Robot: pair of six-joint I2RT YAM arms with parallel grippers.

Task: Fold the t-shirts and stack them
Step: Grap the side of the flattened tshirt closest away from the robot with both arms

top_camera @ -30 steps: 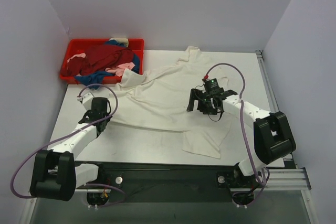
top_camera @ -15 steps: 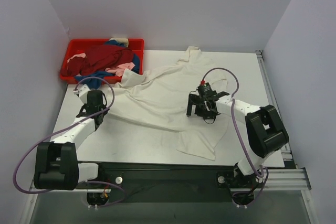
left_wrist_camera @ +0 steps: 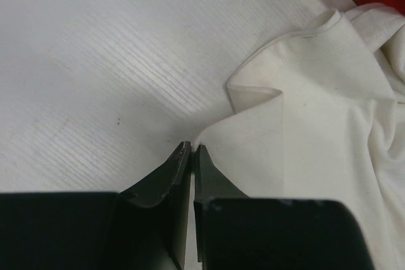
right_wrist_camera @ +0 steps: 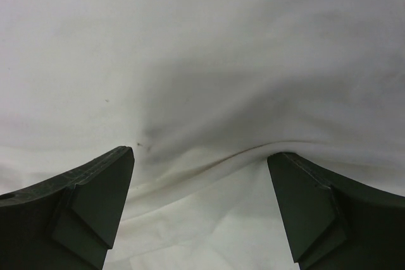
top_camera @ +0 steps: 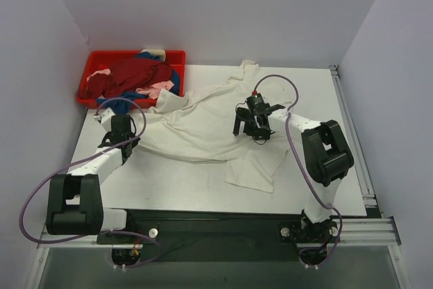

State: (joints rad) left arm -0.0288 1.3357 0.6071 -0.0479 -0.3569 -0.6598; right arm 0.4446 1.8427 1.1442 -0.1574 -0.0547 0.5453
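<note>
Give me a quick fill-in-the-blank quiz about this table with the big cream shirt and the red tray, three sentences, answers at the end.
1. The red plastic tray holding the pile of dark red, blue and pale pink cloth shirts sits at the white table's far ____ corner.
2. Over the large cream-white cloth t-shirt, the right gripper has its jaws ____.
3. The left gripper is ____ on that shirt's edge.
Missing words: left; open; shut.
</note>
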